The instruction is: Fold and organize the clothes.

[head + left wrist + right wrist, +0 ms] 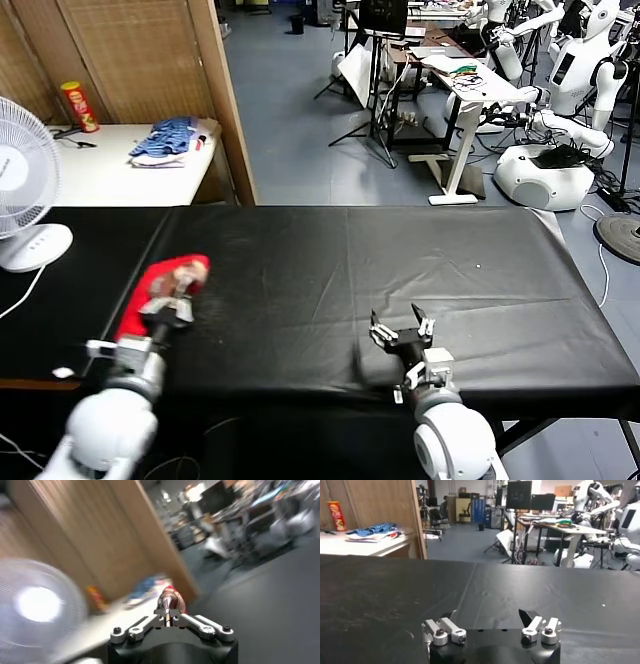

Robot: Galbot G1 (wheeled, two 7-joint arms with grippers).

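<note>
On the black surface (400, 260), my left tool (172, 300) clamps the bunched red T-shirt (160, 285) at 9 o'clock, right tool (402, 328) wide open and empty; a thin pinch could slip free.

1. No text, brand, number or sign is legible in any view.
2. Red snack can (78, 106), upper left of head view: printing present, unreadable.
</note>
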